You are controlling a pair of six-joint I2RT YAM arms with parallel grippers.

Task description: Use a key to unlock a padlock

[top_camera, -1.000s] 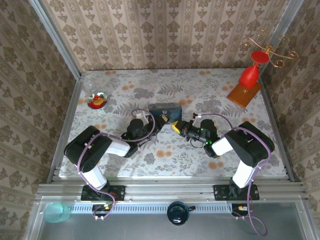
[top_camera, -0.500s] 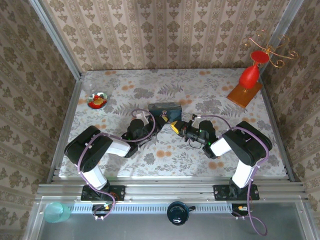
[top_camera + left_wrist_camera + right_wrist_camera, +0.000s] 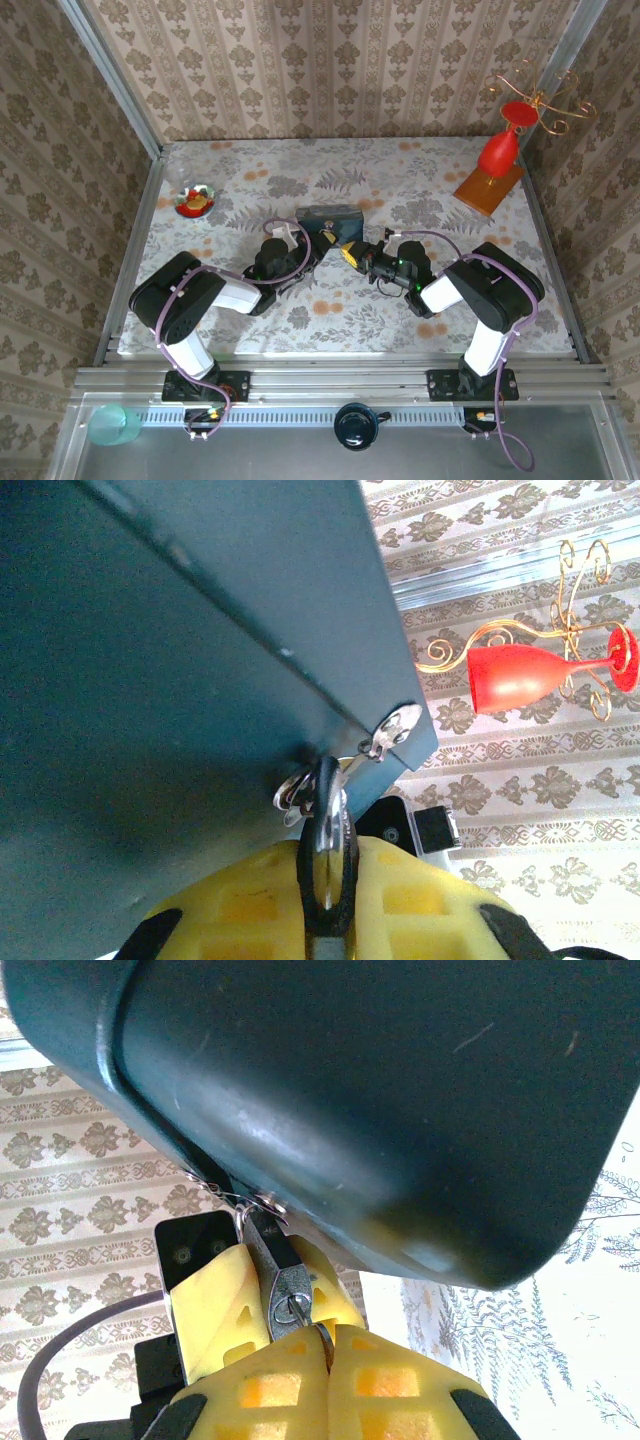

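Left wrist view: the padlock (image 3: 326, 830) hangs from the latch (image 3: 393, 730) at the corner of the blue tin box (image 3: 180, 680). My left claw (image 3: 326, 895) pinches its dark body edge-on between the yellow pads (image 3: 420, 900) so it cannot swing. The silvery shackle (image 3: 295, 795) is threaded through the latch, closed as far as I can tell.

From the opposite side my right claw (image 3: 328, 1345) is pressed together on the key (image 3: 320, 1330). Just a sliver of its metal is visible, with the tip at the keyhole (image 3: 292, 1305) in the end of the lock. How deep it sits I cannot tell.

I judge the split to be deliberate: one claw steadies the lock and presents the keyhole, while the other brings the key in along the lock's length.

From overhead, both claws meet at the near face of the box, which rests flat in the middle of the flowered table (image 3: 420, 300).

What remains, in my judgement, is a small turn of the key. The hazard is the key slipping in my pads, or the lock twisting along with it.
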